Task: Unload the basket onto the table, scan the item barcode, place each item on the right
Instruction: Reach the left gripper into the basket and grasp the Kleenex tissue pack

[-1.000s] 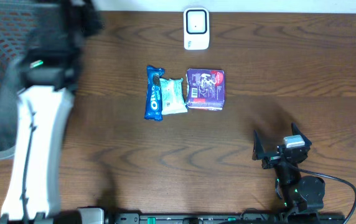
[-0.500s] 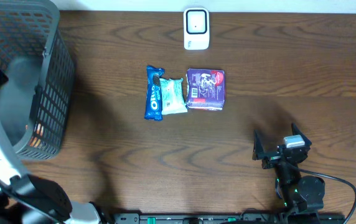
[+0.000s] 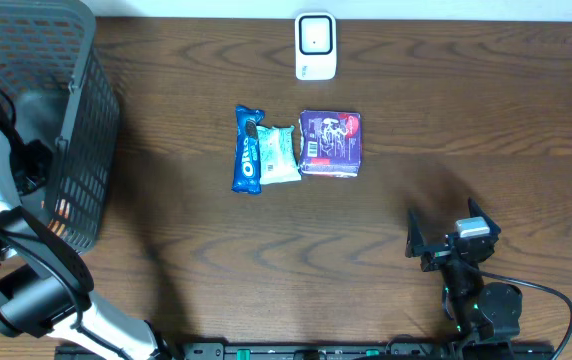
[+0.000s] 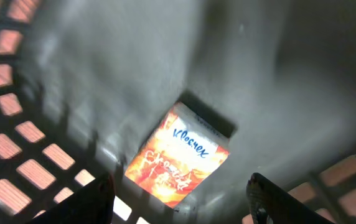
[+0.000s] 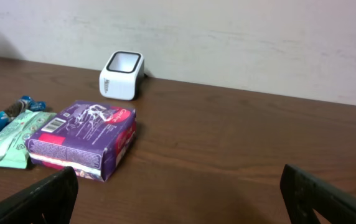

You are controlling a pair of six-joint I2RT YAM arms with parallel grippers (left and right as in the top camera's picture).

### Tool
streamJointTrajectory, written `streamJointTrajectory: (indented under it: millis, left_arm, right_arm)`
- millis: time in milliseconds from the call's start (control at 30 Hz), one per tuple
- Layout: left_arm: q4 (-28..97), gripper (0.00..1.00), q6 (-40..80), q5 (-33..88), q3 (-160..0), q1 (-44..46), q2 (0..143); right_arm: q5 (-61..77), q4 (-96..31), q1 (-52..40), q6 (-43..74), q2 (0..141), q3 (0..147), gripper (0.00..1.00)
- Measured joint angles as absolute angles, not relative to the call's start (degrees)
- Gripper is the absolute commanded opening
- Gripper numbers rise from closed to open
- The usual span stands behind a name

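Well, glossy rectangular pack (image 4: 178,155), gridded basket (image 3: 86,150)

Overhead camera looks straight down on the wooden table (image 3: 266,250), from the grey mesh basket (image 3: 81,80) at the left edge to the white scanner (image 3: 315,46) at the far edge. The left wrist camera peers down from close inside the basket (image 4: 134,56) at an orange tissue pack (image 4: 178,155), while the right wrist camera sits low near the front edge, facing across the table (image 5: 228,155) to the wall (image 5: 228,43), sharing the scanner (image 5: 122,74) and purple packet (image 5: 84,137) with the overhead view
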State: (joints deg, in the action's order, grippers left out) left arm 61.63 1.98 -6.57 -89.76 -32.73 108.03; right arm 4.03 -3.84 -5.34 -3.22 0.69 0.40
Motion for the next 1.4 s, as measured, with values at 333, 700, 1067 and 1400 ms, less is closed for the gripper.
streamJointTrajectory:
  millis: [333,700,1067,1400]
  left_arm:
    - [60.62,0.68,-0.08,-6.5,-83.66,-32.73,108.33]
    - [53.21,0.65,-1.08,-6.35,-75.72,-32.73,108.33]
    - [46.17,0.07,-1.58,-7.81,-74.5,-32.73,107.85]
    - [47.31,0.07,0.93,1.89,-90.24,-32.73,101.43]
  right_arm:
    - [4.03,-3.84,-5.34,-3.22,0.69,0.4,0.99]
    - [4.03,-3.84,-5.34,-3.22,0.69,0.4,0.99]
    - [4.03,-3.84,-5.34,-3.22,0.69,0.4,0.99]
    - [4.03,-3.81,-5.34,-3.22,0.69,0.4,0.99]
